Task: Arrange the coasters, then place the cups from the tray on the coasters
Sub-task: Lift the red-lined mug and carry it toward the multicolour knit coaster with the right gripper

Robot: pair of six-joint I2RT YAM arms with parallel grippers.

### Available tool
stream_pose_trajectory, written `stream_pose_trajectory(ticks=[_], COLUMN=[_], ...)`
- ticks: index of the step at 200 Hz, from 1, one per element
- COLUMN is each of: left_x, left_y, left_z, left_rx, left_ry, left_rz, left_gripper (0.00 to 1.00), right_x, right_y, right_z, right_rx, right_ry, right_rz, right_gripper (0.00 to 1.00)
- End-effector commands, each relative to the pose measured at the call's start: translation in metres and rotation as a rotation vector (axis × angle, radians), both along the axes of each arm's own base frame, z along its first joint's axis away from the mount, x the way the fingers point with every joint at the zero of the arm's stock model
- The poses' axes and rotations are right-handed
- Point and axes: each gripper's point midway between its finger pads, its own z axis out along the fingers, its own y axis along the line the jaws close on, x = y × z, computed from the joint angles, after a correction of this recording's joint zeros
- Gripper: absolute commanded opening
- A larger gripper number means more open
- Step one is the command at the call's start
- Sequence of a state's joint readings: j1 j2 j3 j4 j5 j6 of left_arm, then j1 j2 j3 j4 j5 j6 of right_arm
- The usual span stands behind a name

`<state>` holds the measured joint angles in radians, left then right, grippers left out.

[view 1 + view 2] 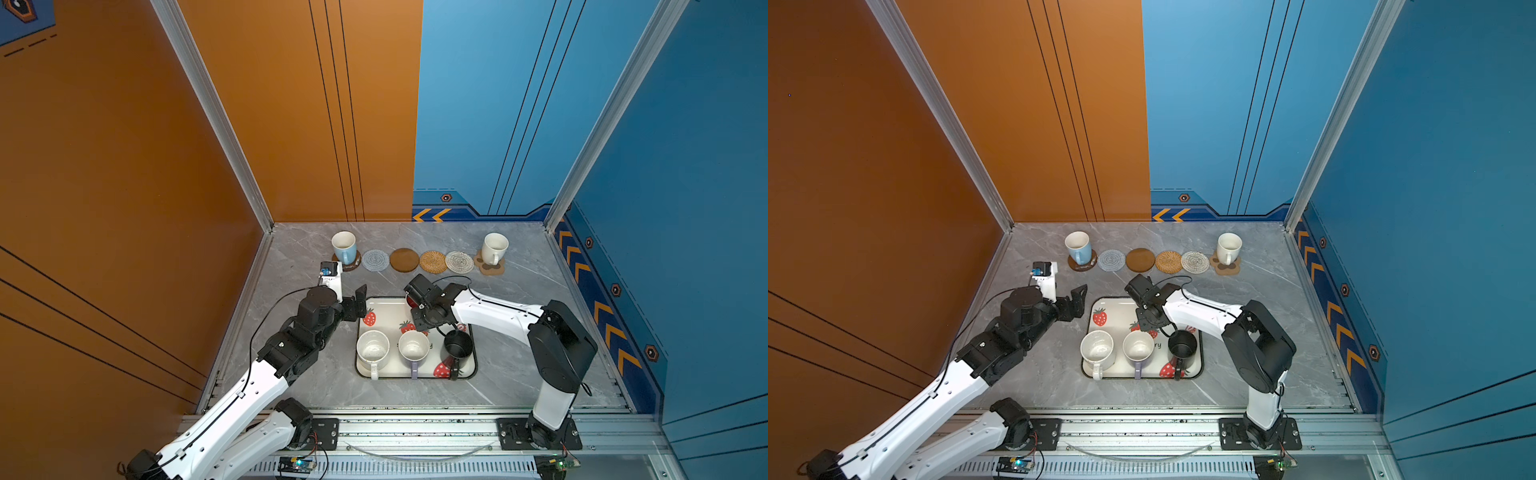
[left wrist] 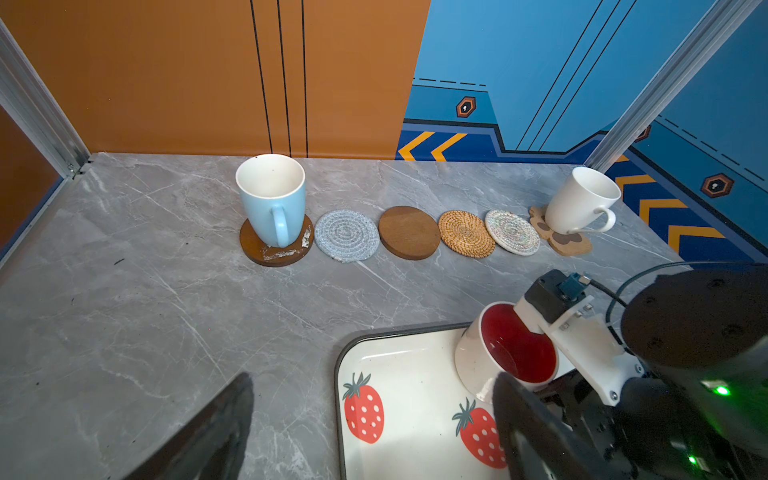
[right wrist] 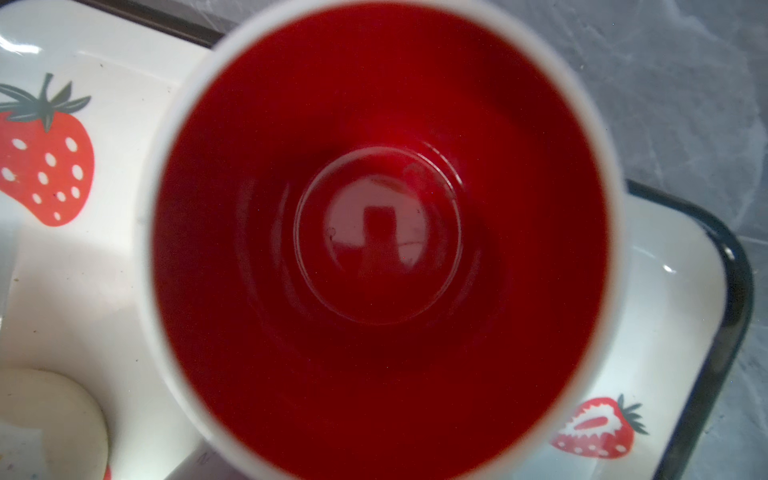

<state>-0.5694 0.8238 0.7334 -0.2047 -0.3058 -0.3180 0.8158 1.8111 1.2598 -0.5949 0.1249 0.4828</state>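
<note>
Left arm (image 1: 266, 374) reaches forward, left fingers (image 2: 216, 432) spread wide; right arm (image 1: 494, 309) angles down, right fingers apparently hidden under it.

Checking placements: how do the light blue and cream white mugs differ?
The light blue mug sits on a brown disc coaster at the row's left end; the cream white mug on the paw-print cork coaster at its right end. Both stand upright, handles toward the robot.

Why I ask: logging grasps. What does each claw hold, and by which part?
Left claw: open, empty. Right claw over the red-inside mug; grip cannot be told.
</note>
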Motion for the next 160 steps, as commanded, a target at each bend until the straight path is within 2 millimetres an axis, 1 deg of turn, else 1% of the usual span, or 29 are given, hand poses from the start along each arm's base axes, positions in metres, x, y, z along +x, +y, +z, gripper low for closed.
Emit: stream_pose_trajectory(ticks=[1,69,117,160], left_x=[-0.001,-0.002,-0.001,-0.002], left_y=[0.002,0.003,0.004,0.004], left_z=[-0.003,-0.003,-0.003,-0.002], left_rx=[-0.002,-0.004,-0.006,-0.007], left_ry=[0.0,-0.002,-0.003,-0.005], left_rz=[-0.005,-0.001,0.001,0.003], left_gripper=[0.9,0.9,0.9,0.9], right_x=[0.016,0.019,0.023,0.029], right_y=[0.002,0.0,-0.002,-0.009], right_z=[0.034,0.047,0.064,0.076], right_rx=[0.01,0.02,0.038,0.056], right_ry=[-0.11,-0.143,-0.181,-0.204], right_rz=[-0.005,-0.005,-0.011,-0.025], right_gripper=[0.0,0.0,0.0,0.0])
